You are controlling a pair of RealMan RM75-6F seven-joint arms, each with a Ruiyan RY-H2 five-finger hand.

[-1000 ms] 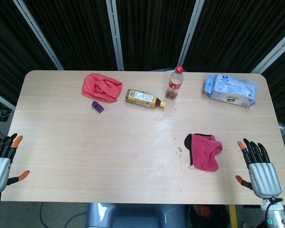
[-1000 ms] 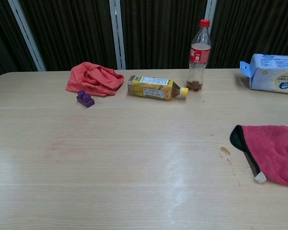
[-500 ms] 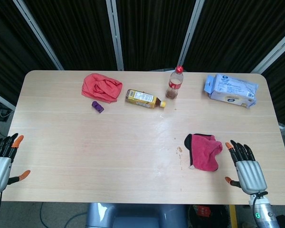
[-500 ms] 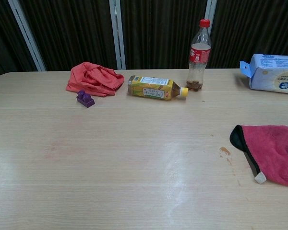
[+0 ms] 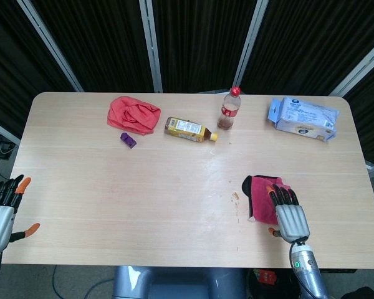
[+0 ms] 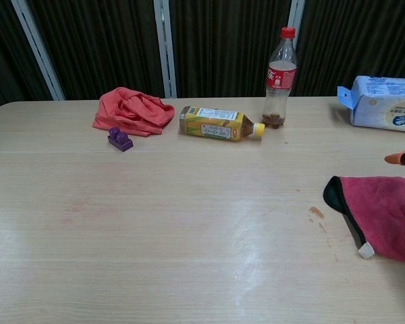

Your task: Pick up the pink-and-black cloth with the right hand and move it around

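The pink-and-black cloth [image 5: 259, 195] [image 6: 381, 214] lies crumpled on the table near its front right, black edge to the left. My right hand [image 5: 288, 212] hovers over the cloth's right part, fingers spread and extended, holding nothing. In the chest view only an orange fingertip [image 6: 395, 158] of that hand shows at the right edge above the cloth. At the table's front left corner, off the edge, my left hand [image 5: 1, 212] is open and empty.
An orange-red cloth [image 5: 133, 114] and a small purple block [image 5: 128, 139] lie at the back left. A yellow bottle [image 5: 189, 129] lies on its side mid-back, a cola bottle [image 5: 229, 109] stands beside it. A white-blue packet [image 5: 302, 118] lies back right.
My right hand has moved left from the table's right edge to over the cloth. The cloth and my left hand have not moved.
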